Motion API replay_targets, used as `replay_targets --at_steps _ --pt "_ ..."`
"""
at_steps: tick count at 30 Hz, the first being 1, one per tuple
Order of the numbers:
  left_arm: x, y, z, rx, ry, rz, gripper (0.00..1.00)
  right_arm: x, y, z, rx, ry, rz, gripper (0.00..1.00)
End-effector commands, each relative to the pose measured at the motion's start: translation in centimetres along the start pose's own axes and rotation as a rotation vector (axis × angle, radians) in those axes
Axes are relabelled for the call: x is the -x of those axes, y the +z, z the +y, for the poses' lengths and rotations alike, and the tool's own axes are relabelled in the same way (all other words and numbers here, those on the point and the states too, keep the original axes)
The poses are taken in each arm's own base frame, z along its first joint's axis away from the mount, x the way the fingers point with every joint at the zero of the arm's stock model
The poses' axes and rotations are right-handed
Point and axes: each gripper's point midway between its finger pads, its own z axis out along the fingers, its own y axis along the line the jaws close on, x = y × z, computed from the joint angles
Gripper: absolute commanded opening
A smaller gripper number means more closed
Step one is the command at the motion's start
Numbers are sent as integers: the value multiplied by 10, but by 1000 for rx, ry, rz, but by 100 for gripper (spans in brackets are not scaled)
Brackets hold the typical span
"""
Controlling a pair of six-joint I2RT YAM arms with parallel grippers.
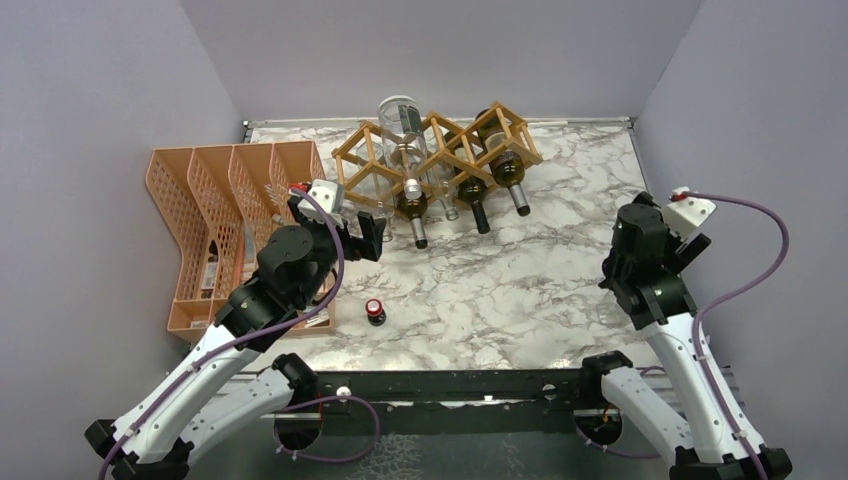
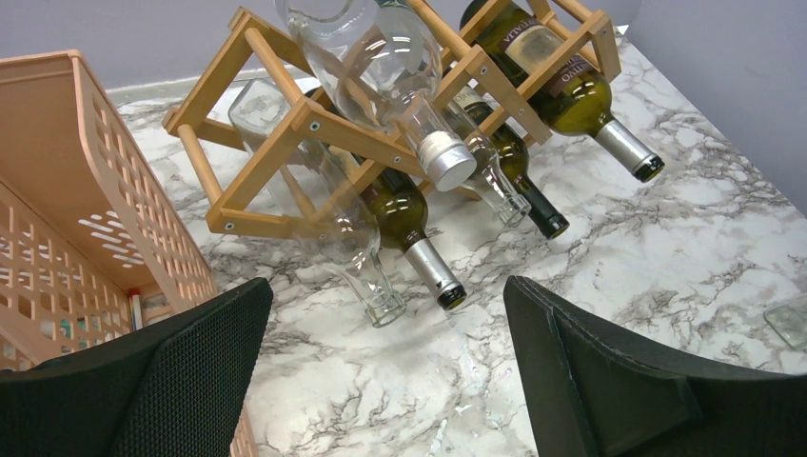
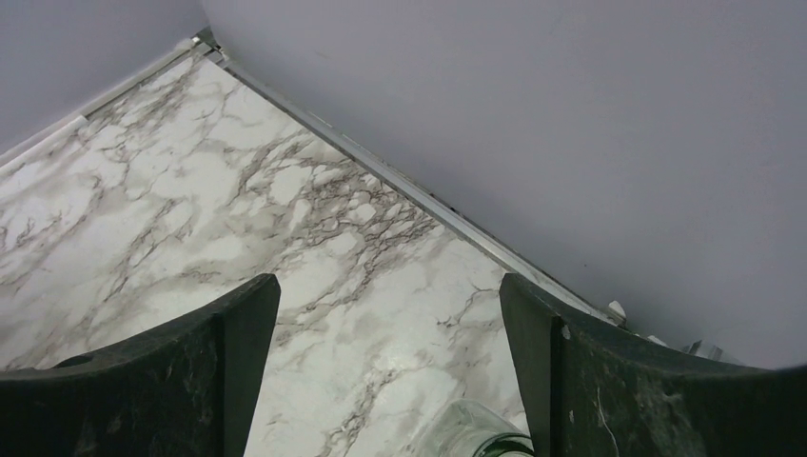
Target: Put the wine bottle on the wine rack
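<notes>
Your wine rack [image 2: 266, 169] is carrying bottles [image 2: 395, 205] at the far side.
You are holding both arms' jaws wide open, gripping nothing.

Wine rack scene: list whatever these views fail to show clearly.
Right wrist view: glass rim, cut off by the bottom edge; the rest unseen.
Top view: red-capped item, too small to identify.
Top view: organiser contents, hidden by its mesh walls.
Left wrist view: clear object, cut off by the right edge.
Left wrist view: dark bottle's label, tilted and crossed by a rack slat; unreadable.
</notes>
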Motion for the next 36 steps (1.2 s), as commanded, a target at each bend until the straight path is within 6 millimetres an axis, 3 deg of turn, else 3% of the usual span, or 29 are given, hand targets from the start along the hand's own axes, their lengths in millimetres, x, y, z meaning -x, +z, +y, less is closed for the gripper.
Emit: replay_targets --at_steps 1,11,19,23,29,32,34,36 --pt "12 -2 -1 -3 -14 -24 99 -2 0 -18 -93 61 -29 88" --pt "11 2 -4 -12 -15 -15 99 -39 -2 -39 -196 165 9 88" --pt "11 4 -5 -12 -11 -13 99 -21 0 -29 -144 157 -30 88" --pt "10 3 -4 -12 -12 -15 99 -29 0 -32 -162 162 -19 82" --pt "10 4 -4 -12 -7 -15 99 -44 2 -33 -182 155 1 55" --pt "10 4 -4 -13 -10 -14 99 -45 3 -33 -189 153 3 31" --pt "8 4 -7 -25 -14 -9 99 -43 3 -31 -179 151 4 9" --pt "6 5 -12 -50 -20 -3 99 -39 3 -24 -144 137 9 1"
